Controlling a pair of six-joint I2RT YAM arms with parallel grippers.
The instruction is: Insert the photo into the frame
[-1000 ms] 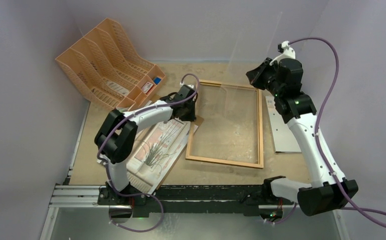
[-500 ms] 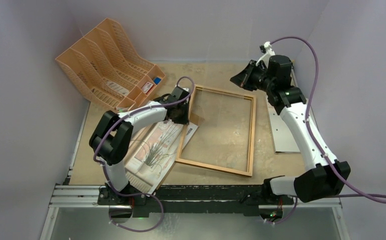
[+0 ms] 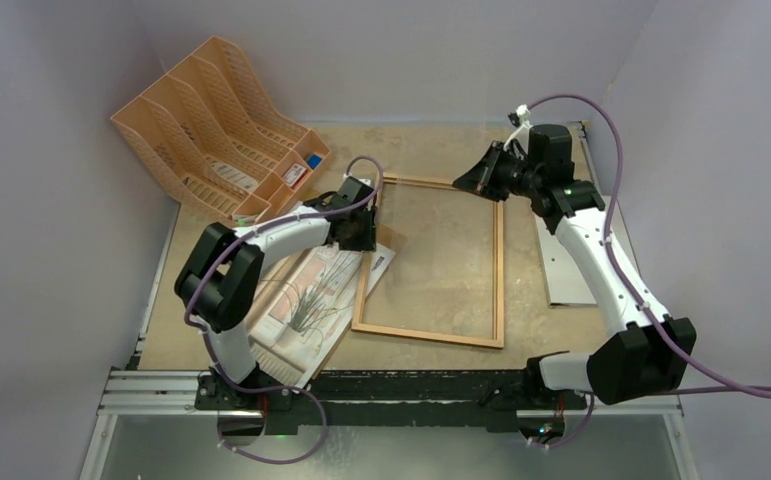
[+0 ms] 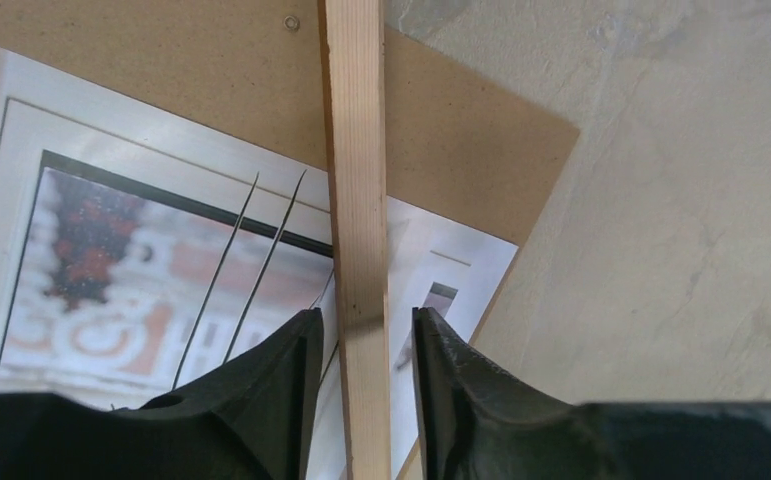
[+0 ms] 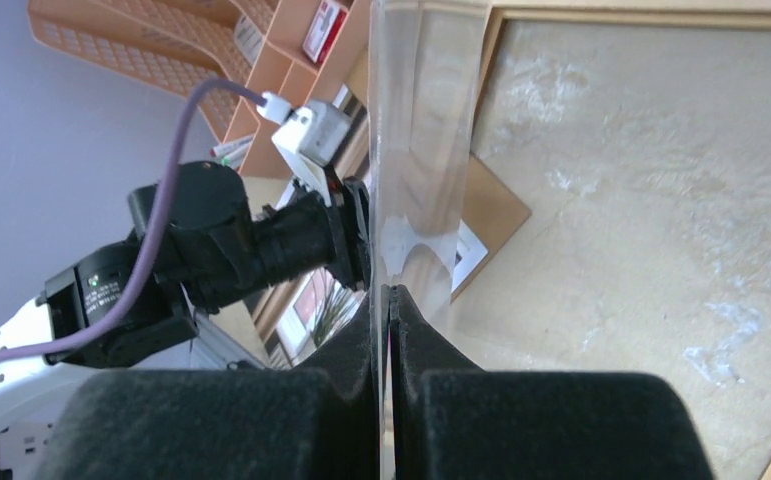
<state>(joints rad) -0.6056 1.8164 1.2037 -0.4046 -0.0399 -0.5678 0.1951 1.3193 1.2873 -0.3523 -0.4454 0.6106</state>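
The frame (image 3: 498, 270) lies flat on the table, its left rail (image 4: 356, 150) lying over the photo (image 3: 316, 290) and the brown backing panel (image 4: 461, 130) under it. The photo lies face up, showing the grassy plant (image 4: 111, 260). My left gripper (image 3: 361, 235) straddles that left rail (image 4: 361, 320); a small gap shows on each side of the wood. My right gripper (image 3: 473, 180) hovers at the frame's far right corner, shut (image 5: 389, 295) on a clear sheet (image 5: 426, 120) that stands on edge. The frame's rail (image 5: 611, 15) and the photo (image 5: 326, 305) show beyond it.
An orange-tan file rack (image 3: 211, 130) stands at the far left. A stiff pale grey-white sheet (image 3: 566, 265) lies right of the frame. Walls close in on three sides. The left arm's wrist (image 5: 211, 250) sits close beside the clear sheet.
The frame has slid and swung left, so its left rail now lies over the photo. My right gripper has come down and left with the clear sheet to the frame's far corner.
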